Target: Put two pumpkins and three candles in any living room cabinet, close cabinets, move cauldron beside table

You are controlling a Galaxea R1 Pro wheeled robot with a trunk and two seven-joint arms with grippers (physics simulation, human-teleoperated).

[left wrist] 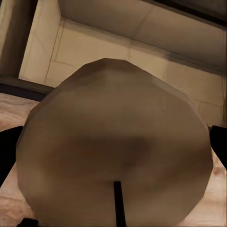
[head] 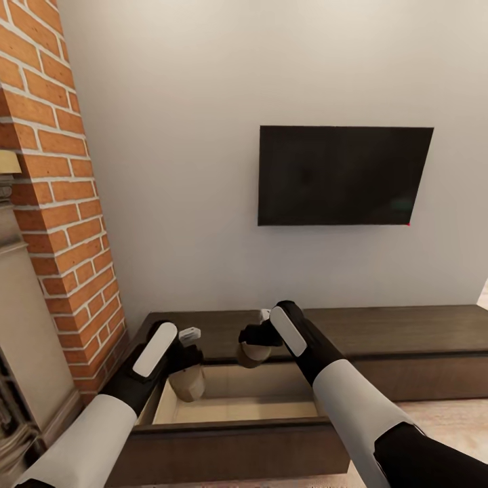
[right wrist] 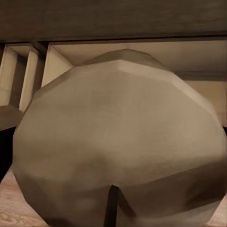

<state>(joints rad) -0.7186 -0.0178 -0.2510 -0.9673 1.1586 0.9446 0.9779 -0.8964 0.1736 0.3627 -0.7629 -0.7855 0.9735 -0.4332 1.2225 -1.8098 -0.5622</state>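
Left gripper (head: 192, 354) clamps a cream-beige cylinder candle (head: 188, 383); right gripper (head: 255, 337) clamps a second candle (head: 252, 354). Both hang over the long dark-brown wood cabinet's (head: 400, 332) open pale drawer (head: 237, 409). Neither released yet; drawer not closed; third candle, pumpkins, cauldron presumably pending.

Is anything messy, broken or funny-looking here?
Nothing looks broken or spilled. The one thing out of its usual state is the cabinet drawer, pulled open. The left hand holds a candle over it, and the right hand holds another candle.
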